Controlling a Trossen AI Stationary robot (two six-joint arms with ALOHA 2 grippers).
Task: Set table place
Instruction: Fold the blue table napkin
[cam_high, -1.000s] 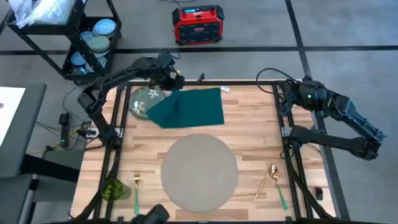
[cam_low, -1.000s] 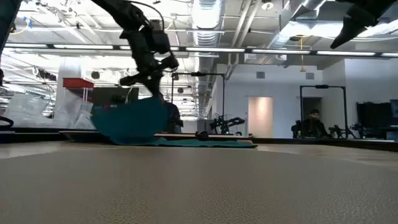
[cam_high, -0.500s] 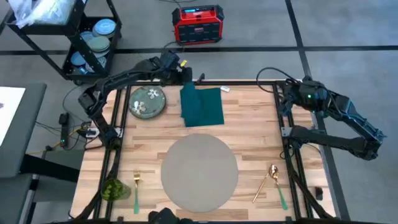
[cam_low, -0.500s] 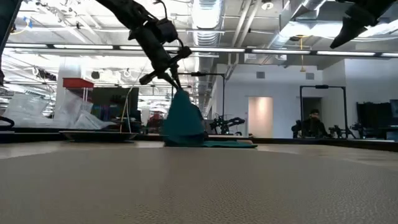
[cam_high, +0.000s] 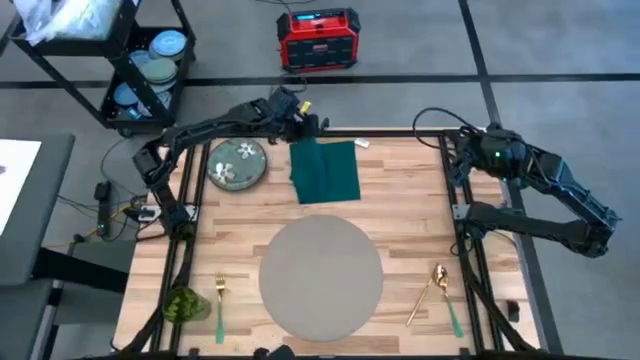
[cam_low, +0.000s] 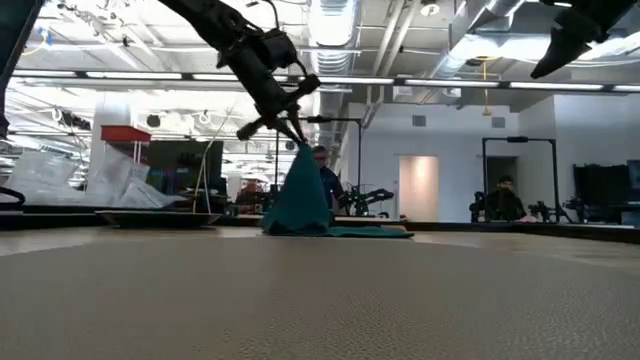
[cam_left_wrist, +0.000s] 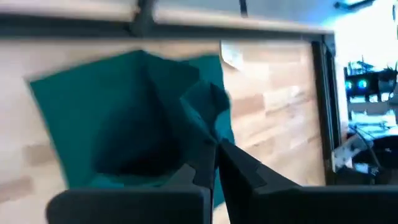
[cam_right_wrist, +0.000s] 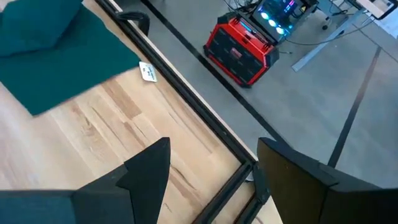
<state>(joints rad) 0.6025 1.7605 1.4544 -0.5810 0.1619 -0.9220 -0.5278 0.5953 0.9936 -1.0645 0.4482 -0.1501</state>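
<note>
Left gripper (cam_high: 300, 128) at table's (cam_high: 420, 215) far edge, jaws clenched on one napkin (cam_high: 325, 170) corner, cloth hanging in a peak. Right gripper (cam_right_wrist: 211, 171) spread wide, idle over far right corner. Placemat (cam_high: 320, 275) lies near the front edge, centre. Advice: lower slowly, pull taut so the fold settles flat.

Grey floor (cam_high: 560, 60) crossed by dark lines surrounds the workspace. A red power unit (cam_high: 318, 40) sits on it, and a black wire cart (cam_high: 140, 60) holds stacked dishes. Beyond, long ceiling lights (cam_low: 130, 77), exposed ducts, white walls and a pale door (cam_low: 417, 187) show.
</note>
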